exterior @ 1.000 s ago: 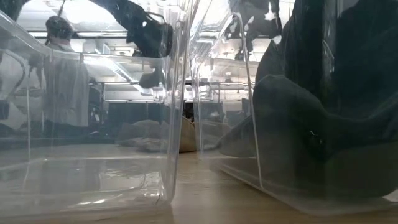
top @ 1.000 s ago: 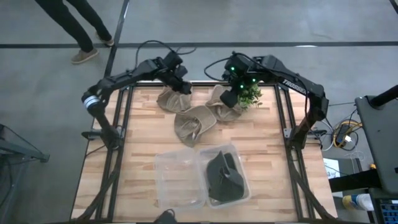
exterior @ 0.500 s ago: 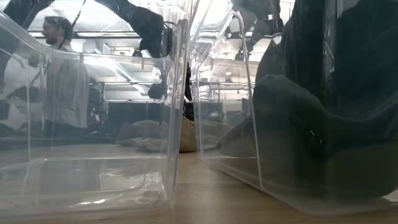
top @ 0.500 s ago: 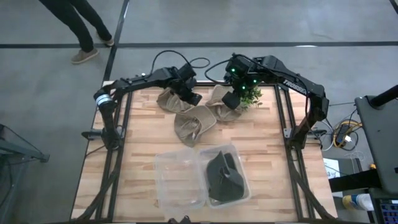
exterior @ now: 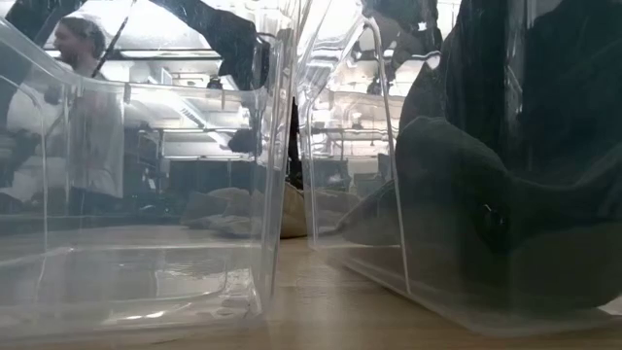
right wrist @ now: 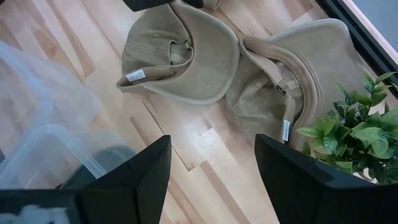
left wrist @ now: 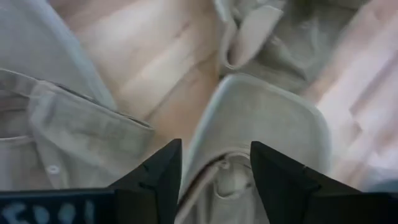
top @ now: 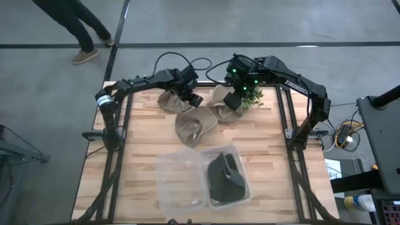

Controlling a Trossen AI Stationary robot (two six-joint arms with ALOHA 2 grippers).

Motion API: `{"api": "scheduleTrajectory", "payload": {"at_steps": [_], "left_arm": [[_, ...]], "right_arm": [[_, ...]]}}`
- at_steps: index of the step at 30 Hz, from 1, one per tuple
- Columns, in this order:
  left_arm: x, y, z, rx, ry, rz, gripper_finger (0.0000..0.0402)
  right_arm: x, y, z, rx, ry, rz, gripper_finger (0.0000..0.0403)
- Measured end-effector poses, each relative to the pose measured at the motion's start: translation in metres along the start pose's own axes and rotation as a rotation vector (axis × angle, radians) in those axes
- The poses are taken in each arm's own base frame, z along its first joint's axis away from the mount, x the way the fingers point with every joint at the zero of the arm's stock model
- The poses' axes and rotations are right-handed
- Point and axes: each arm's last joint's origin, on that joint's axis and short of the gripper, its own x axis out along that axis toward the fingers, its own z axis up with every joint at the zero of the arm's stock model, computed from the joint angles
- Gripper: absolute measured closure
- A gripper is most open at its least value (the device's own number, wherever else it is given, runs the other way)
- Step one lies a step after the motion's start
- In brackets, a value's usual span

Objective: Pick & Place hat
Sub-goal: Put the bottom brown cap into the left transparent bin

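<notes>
Left gripper low over the middle tan hat at upper centre of the high view, fingers spread apart astride its brim, nothing clamped. Right gripper hovering above the right tan hat beside the plant, jaws wide, empty. Dark hat inside the right clear bin, lower centre.

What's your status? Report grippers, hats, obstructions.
Left gripper open, low over middle tan hat. Right gripper open, above right tan hat. Dark hat already in right bin. Plant beside right hat.
</notes>
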Motion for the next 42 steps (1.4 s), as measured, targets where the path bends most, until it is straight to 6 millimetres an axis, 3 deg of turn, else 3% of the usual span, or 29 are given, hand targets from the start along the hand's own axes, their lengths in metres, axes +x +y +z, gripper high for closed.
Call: {"api": "scheduleTrajectory", "payload": {"at_steps": [15,26,33,37,42], "left_arm": [[0.022,-0.003,-0.007,-0.01,0.085,0.017,0.0213],[0.053,0.006,-0.014,-0.012,0.169,0.12,0.0213],[0.057,0.006,-0.014,-0.011,0.172,0.121,0.0217],[0.056,0.006,-0.013,0.011,0.164,0.116,0.0251],[0.056,0.005,-0.013,-0.011,0.171,0.092,0.0358]], "right_arm": [[0.0,0.0,0.001,-0.03,-0.007,0.002,0.0179],[0.0,0.0,0.001,-0.031,-0.01,0.003,0.0179],[0.0,0.0,0.001,-0.034,-0.009,0.004,0.0179],[0.0,0.0,0.001,-0.039,-0.011,0.004,0.0179],[0.0,0.0,0.001,-0.04,-0.013,0.005,0.0179]]}}
